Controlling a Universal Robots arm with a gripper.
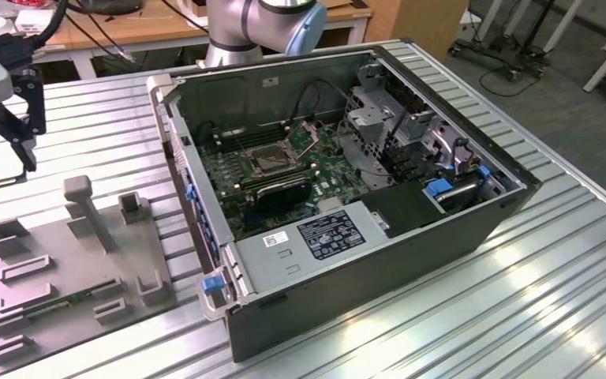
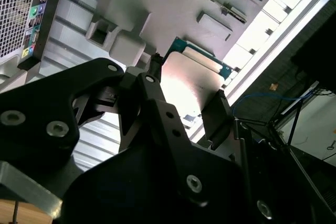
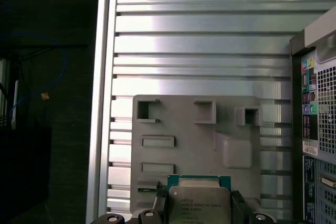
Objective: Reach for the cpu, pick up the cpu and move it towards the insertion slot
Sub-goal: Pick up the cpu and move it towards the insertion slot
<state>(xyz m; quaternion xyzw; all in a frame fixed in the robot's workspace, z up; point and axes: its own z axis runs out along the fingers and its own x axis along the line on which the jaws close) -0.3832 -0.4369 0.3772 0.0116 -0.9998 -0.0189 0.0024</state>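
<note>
cpu [image 2: 191,80] pinched btwn fingers [image 2: 216,113], one finger each side, grey tray [image 2: 157,3] beyond

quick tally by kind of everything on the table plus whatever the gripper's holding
cpu: 1, held in the gripper
grey tray: 1
memory stick: 1, lying in the tray
computer case: 1
socket: 1, inside the case
total: 5

I see cpu [image 3: 198,205] between pincer [image 2: 186,87] fingers: pale satin metal lid, green board rim. Pincer itself matt black, smooth. Past its tips, tray [image 3: 236,129] dull grey plastic; table [image 3: 199,40] ribbed bright metal, glossy.
</note>
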